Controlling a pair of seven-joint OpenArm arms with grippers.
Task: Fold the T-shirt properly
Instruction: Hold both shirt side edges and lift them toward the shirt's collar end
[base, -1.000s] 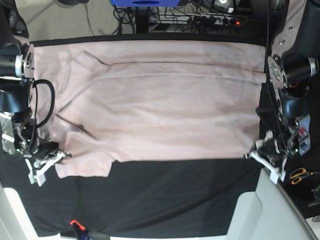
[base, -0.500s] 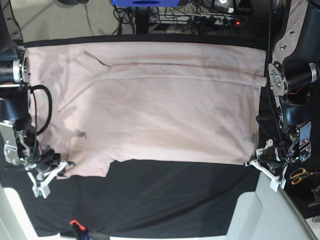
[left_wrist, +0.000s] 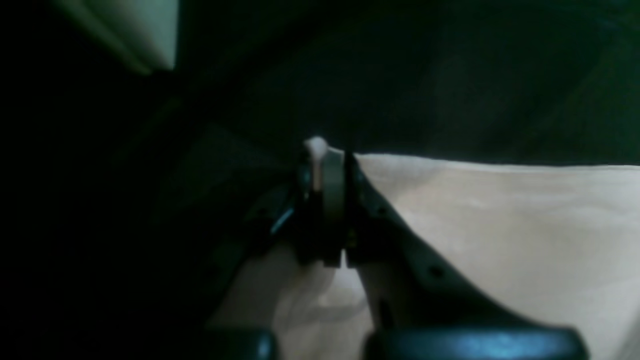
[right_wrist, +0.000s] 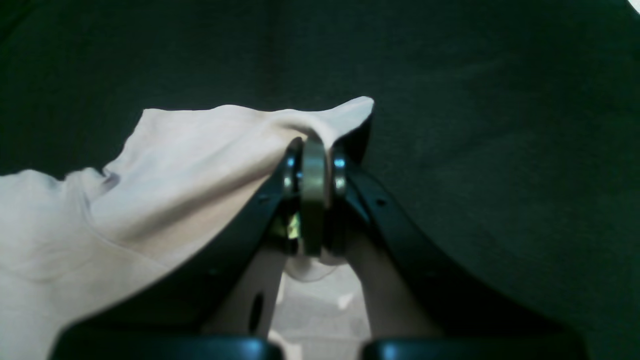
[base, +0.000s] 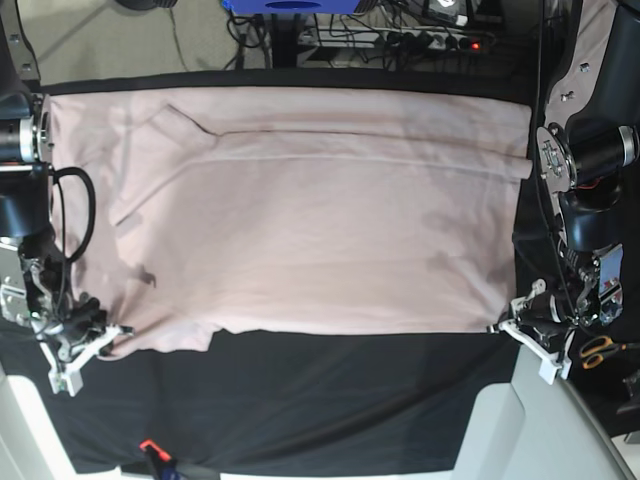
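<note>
The pale pink T-shirt lies spread flat over the black table covering, its near hem along the middle of the table. My left gripper at the right side of the base view is shut on the T-shirt's near corner. My right gripper at the left side is shut on the T-shirt's sleeve edge. In the left wrist view the cloth stretches to the right of the jaws. In the right wrist view it bunches to the left.
Orange-handled scissors lie at the right edge. A small orange-and-black object sits at the table's front edge. Cables and a power strip lie on the floor behind the table. Pale surfaces flank the front corners.
Both grippers have pulled the T-shirt's near edge toward the front of the table. The right gripper moved left and forward, and the folded sleeve area has flattened and stretched out.
</note>
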